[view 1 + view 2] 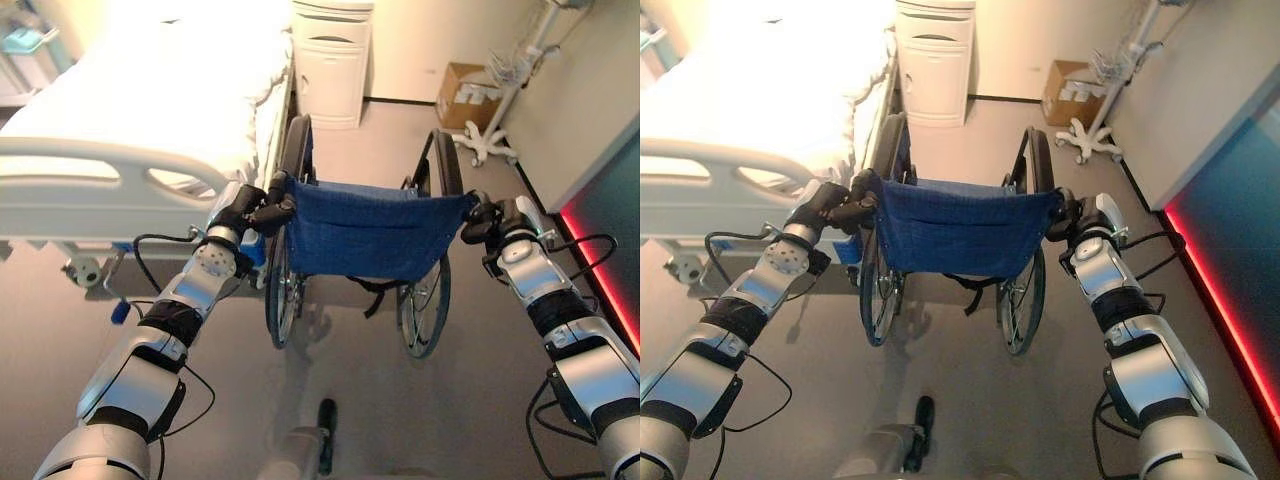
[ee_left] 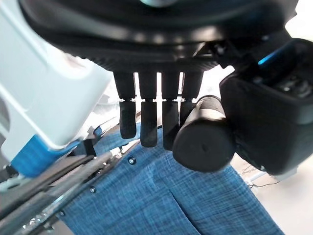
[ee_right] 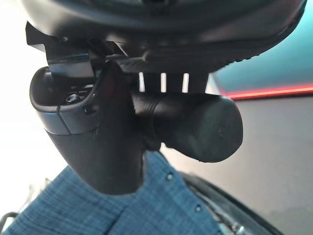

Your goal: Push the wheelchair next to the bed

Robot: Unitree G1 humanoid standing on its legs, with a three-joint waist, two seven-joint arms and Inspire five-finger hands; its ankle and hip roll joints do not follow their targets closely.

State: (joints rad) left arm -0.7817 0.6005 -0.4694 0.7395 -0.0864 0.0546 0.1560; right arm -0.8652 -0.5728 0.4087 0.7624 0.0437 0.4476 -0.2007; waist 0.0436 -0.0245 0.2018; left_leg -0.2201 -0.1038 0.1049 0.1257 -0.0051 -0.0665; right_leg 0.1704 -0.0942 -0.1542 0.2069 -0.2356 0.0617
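Left hand clamped around left black push handle of blue-fabric-backed, black-framed wheelchair; fingers curled over grip. Right hand wrapped likewise on right black push handle. Chair straight ahead of both hands, between them. White-sheeted hospital bed with grey side rail just beyond left hand, chair's left wheel near its edge. Judged nearly done: already beside bed's foot end; short push forward alongside mattress probably left.
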